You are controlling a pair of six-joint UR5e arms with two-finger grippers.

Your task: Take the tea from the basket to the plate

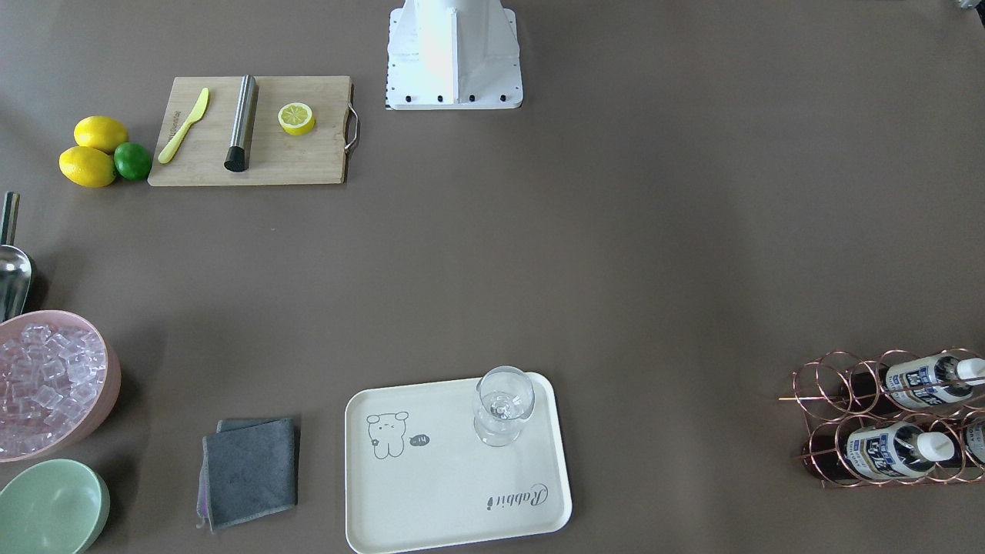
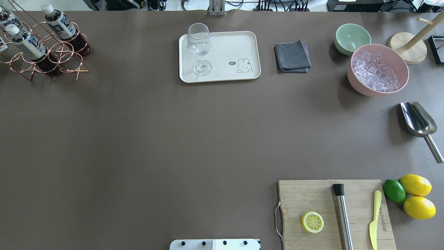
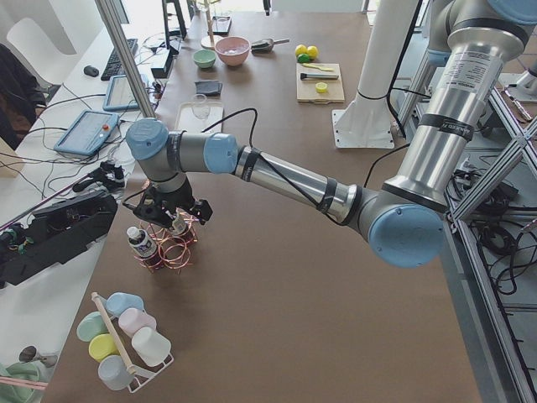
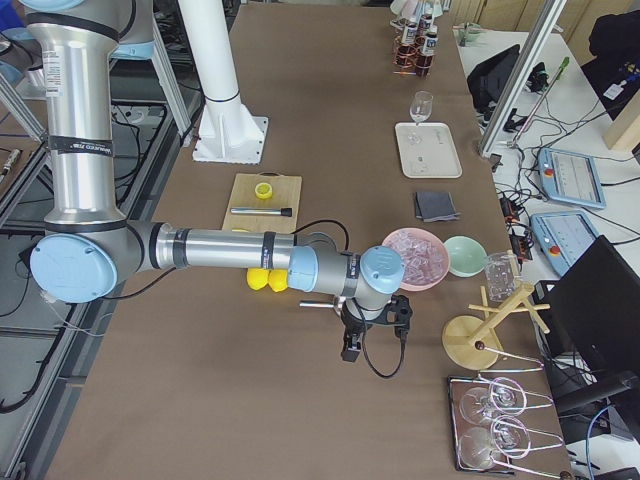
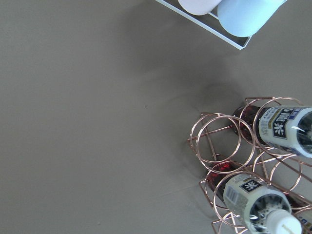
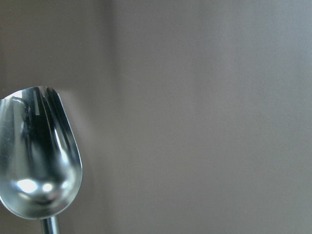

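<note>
Three tea bottles lie in the copper wire basket (image 2: 66, 59) at the table's far left corner: one (image 2: 60, 26), a second (image 2: 26, 43) and a third (image 2: 5, 17). Two show in the left wrist view, the nearer one (image 5: 258, 204) with its white cap towards the camera. The cream plate (image 2: 239, 41) holds a wine glass (image 2: 200, 45) at its left end. My left gripper (image 3: 178, 225) hangs just above the basket (image 3: 172, 252); it is open. My right gripper (image 4: 372, 335) hovers over the table near the metal scoop (image 6: 36, 161); it is open.
A grey cloth (image 2: 292, 57), a green bowl (image 2: 352, 34) and a pink bowl (image 2: 357, 83) of ice stand right of the plate. A cutting board (image 2: 312, 194) with a lemon half, a steel rod and a yellow knife lies front right. A cup rack (image 3: 126, 336) stands beyond the basket.
</note>
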